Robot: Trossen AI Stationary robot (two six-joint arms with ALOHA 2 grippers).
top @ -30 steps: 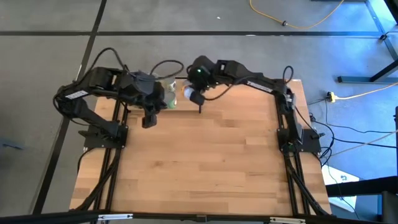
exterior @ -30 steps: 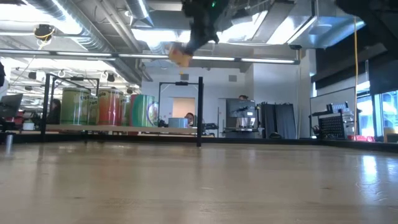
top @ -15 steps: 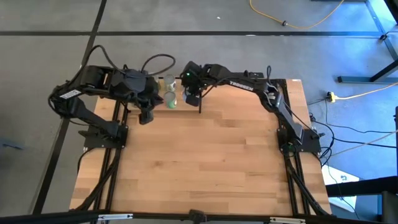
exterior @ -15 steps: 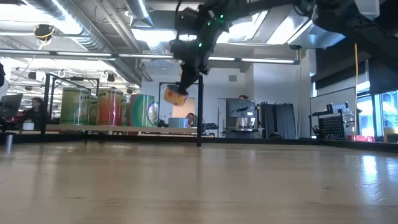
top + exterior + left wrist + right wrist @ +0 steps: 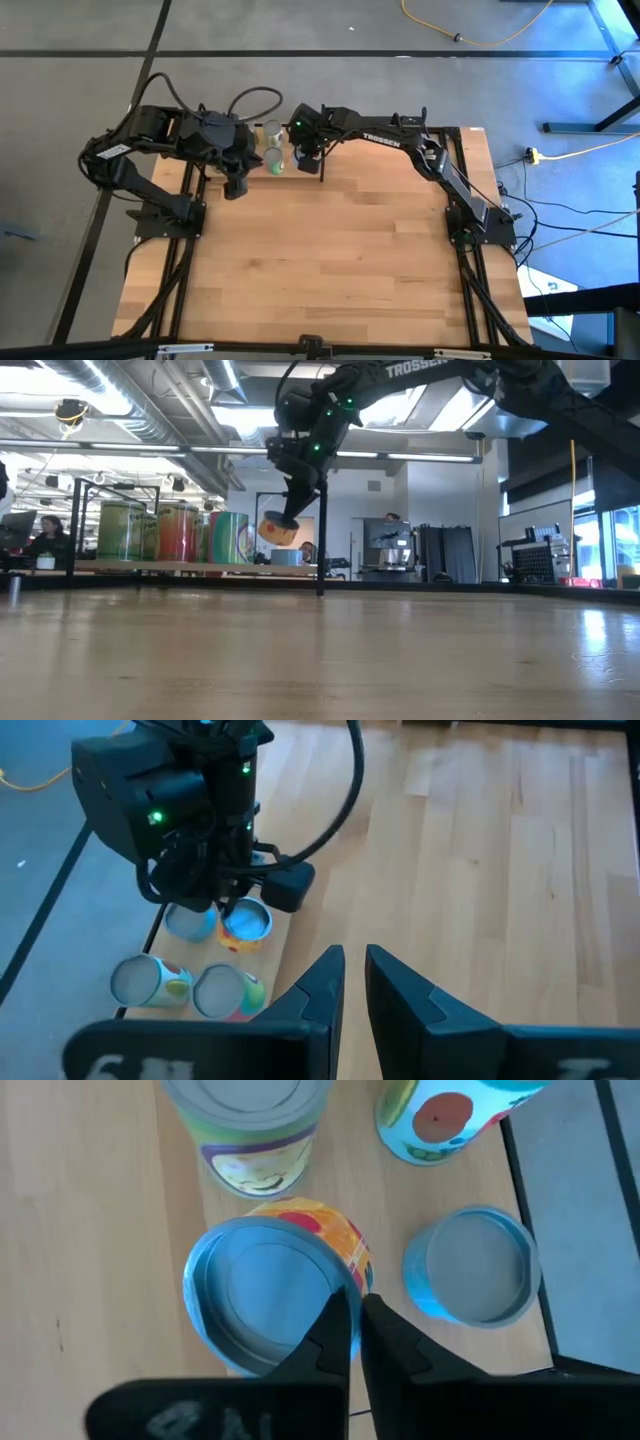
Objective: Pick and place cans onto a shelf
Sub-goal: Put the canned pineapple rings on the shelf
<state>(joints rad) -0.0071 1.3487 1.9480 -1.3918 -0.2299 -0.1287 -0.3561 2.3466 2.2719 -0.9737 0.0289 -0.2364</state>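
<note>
Lowering orange-labelled can (image 5: 278,530) toward shelf (image 5: 190,567), right gripper (image 5: 350,1342) pinching its rim, fingers nearly together. Dropping from well above the posts 1 s ago to just above the board now, tilted, not yet touching by the low view. Coming in beside three cans (image 5: 180,985) already standing on the shelf board, plus a grey-blue one (image 5: 472,1266) right next to it. Reading this as final descent: levelling and release probably next. Parking left gripper (image 5: 350,982) near the shelf's front edge, fingers slightly apart, holding nothing.
</note>
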